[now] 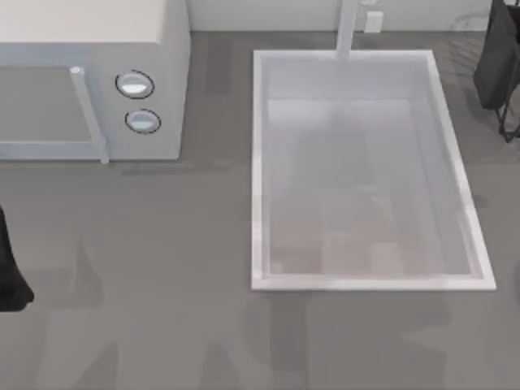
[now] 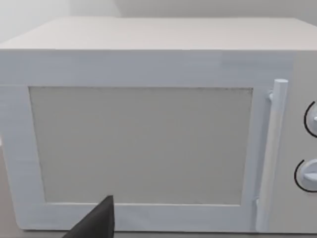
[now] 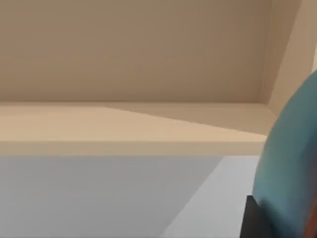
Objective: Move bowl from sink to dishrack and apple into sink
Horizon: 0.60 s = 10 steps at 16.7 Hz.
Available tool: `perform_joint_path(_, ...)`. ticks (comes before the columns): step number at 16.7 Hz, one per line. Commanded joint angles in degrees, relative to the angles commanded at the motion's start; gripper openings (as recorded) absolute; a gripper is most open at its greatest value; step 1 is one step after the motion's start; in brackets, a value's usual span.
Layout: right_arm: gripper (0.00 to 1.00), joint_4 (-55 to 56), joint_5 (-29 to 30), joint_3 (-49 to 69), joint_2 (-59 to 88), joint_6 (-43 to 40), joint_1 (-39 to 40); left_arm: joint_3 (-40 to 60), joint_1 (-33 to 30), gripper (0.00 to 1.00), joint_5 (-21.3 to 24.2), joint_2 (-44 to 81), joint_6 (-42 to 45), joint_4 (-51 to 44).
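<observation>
The white sink [image 1: 258, 171] lies right of centre in the top view, its basin holding nothing. A curved blue surface of the bowl [image 3: 292, 163] shows very close in the right wrist view, pressed against a dark finger [image 3: 251, 218] of my right gripper, which is shut on it. My right arm [image 1: 502, 65] is out of the top view. My left arm [image 1: 11, 272] stays parked at the left edge, its gripper [image 2: 96, 223] facing the microwave. The apple is out of view, and part of the dishrack shows at the top view's far right edge.
A white microwave [image 1: 89, 81] with two round knobs [image 1: 135, 84] stands at the back left, and its door and handle [image 2: 270, 153] show in the left wrist view. A pale faucet post [image 1: 348, 28] rises behind the sink. Grey counter [image 1: 162, 325] spreads across the front.
</observation>
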Motion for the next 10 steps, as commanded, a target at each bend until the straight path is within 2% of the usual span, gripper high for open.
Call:
perform_joint_path(5, 0.0, 17.68, 2.0, -8.43, 9.97, 0.17, 3.11, 0.0, 0.0, 1.0, 0.0, 0.0, 0.0, 0.0)
perform_joint_path(10, 0.0, 22.12, 2.68, -11.17, 12.49, 0.32, 4.18, 0.0, 0.0, 1.0, 0.0, 0.0, 0.0, 0.0)
